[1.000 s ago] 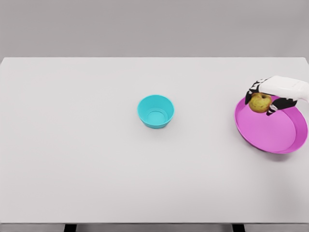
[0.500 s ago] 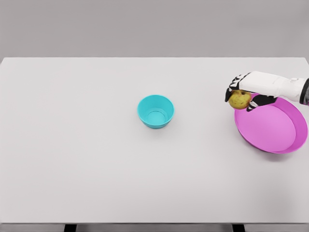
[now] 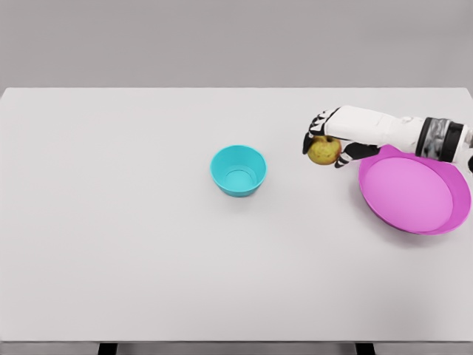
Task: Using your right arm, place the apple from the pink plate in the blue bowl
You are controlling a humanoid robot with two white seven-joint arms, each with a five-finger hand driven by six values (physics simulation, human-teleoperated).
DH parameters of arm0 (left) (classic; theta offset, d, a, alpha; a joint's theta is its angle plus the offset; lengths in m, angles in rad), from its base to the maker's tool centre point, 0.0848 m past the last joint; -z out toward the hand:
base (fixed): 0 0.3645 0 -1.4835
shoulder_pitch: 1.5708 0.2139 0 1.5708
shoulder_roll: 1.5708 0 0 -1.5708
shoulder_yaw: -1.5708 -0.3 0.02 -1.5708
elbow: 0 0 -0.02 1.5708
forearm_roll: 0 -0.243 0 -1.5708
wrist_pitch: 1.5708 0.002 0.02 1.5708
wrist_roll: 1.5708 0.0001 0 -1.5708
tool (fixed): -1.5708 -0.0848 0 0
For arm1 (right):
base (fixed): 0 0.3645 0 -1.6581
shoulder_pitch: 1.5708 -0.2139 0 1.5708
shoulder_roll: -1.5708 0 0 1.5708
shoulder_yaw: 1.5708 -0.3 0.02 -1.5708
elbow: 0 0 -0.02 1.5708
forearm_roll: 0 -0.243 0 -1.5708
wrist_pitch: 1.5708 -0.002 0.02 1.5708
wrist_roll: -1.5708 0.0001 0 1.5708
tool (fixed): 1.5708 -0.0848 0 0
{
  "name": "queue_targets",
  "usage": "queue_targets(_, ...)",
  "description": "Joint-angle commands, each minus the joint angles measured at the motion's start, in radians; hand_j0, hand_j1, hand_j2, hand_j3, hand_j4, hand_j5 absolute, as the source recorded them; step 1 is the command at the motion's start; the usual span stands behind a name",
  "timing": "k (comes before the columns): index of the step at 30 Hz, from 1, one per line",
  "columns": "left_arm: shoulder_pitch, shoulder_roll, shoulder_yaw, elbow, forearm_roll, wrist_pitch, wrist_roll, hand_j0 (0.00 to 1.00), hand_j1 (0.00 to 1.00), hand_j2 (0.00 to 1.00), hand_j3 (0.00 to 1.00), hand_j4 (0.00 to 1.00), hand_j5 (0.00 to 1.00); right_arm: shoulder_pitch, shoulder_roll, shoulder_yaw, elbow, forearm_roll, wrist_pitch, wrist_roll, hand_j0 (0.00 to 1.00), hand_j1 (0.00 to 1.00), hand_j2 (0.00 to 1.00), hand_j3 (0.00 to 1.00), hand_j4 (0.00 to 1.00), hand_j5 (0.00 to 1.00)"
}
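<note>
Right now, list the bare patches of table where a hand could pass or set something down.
The white table lies bare left of the small blue bowl, along the whole front edge, and behind the bowl. A narrower bare strip lies between the bowl and the yellow-green apple. The right side is crowded: the right hand grips the apple beside the round pink plate.
</note>
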Motion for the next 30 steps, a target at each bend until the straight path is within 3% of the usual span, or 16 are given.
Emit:
queue_targets(1,0.000,0.000,0.000,0.000,0.000,0.000,0.000,1.00,1.00,1.00,1.00,1.00,1.00,0.000,0.026,0.001,-0.019,-0.004,0.003,-0.001,0.52,0.52,0.52,0.52,0.52,0.52)
queue_targets(30,0.000,0.000,0.000,0.000,0.000,0.000,0.000,1.00,1.00,1.00,1.00,1.00,1.00,-0.035,0.250,0.044,-0.010,0.050,0.003,-0.001,0.52,0.52,0.52,0.52,0.52,0.52)
